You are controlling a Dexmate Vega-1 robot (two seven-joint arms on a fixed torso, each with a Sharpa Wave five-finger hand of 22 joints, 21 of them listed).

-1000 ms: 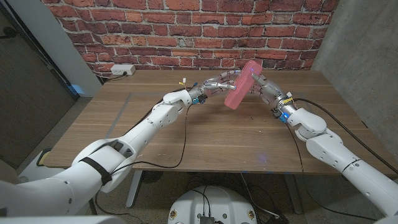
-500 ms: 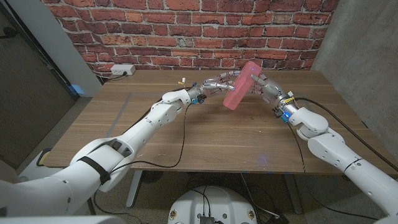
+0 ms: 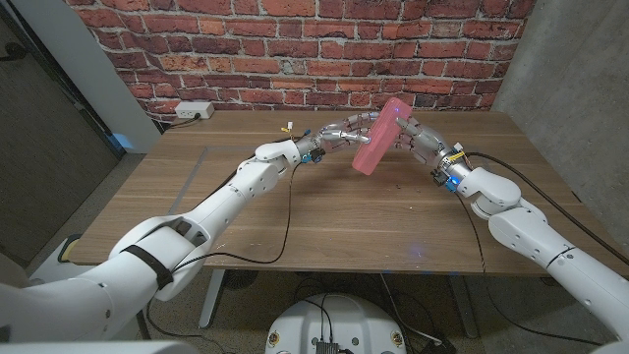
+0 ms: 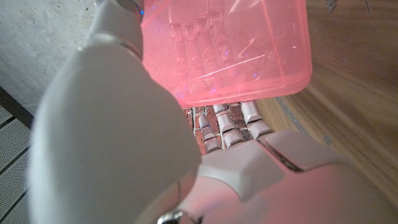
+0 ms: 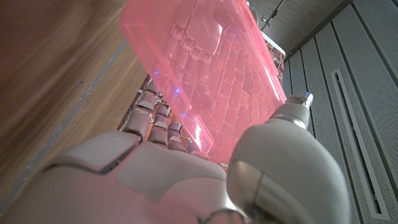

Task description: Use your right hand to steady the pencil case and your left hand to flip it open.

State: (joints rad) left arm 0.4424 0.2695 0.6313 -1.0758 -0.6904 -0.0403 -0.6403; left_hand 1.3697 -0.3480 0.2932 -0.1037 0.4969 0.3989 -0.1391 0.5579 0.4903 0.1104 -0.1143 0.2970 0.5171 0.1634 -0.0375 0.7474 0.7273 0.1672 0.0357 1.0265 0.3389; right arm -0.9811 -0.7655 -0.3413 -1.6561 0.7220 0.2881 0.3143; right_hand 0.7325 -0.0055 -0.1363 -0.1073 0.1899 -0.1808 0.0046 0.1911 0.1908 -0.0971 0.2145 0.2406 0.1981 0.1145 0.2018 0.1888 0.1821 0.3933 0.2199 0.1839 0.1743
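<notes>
A translucent pink pencil case is held tilted above the far middle of the wooden table, its upper end toward the brick wall. My left hand reaches it from its left side, fingers against its face. My right hand grips it from the right. In the left wrist view the case lies above the fingers of my left hand, which show below its edge. In the right wrist view the case sits between the thumb and fingers of my right hand. Its lid looks closed.
A white power strip lies at the table's back left by the brick wall. A small yellow and white object sits near my left wrist. Black cables trail over the tabletop from both arms.
The case and both hands stay almost where they were. My right forearm has edged slightly to the right.
</notes>
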